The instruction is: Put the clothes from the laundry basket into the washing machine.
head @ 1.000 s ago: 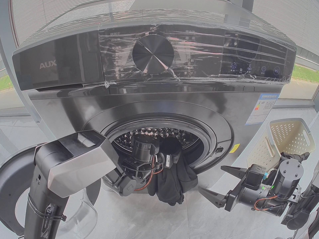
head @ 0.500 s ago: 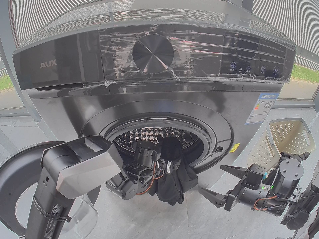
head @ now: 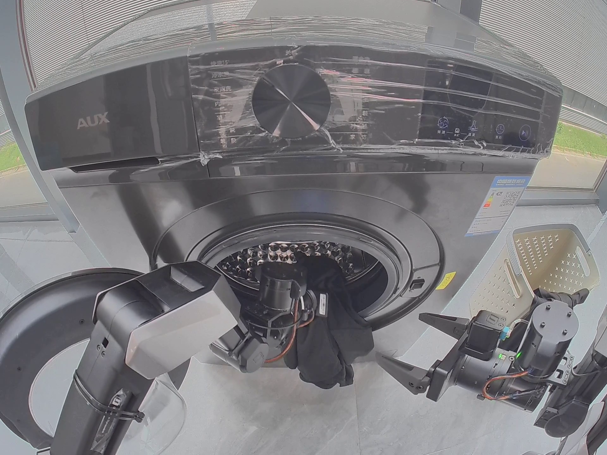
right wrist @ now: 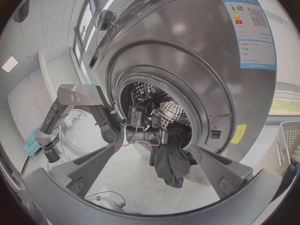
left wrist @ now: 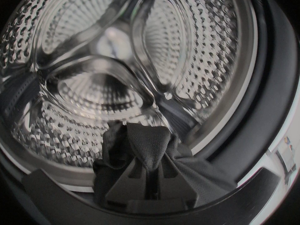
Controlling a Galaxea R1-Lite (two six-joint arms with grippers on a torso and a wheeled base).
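The left gripper (left wrist: 151,172), clamped on the black garment (head: 332,342), has moved slightly deeper into the drum (left wrist: 93,94), but most cloth hangs over its near rim, so loading is unfinished; the right gripper (head: 400,337) waits spread apart.

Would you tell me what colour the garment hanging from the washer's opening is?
The garment is plain black; the right wrist view shows it best.

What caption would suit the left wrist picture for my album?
Left fingers pinching a black garment at the mouth of the washing machine's steel drum.
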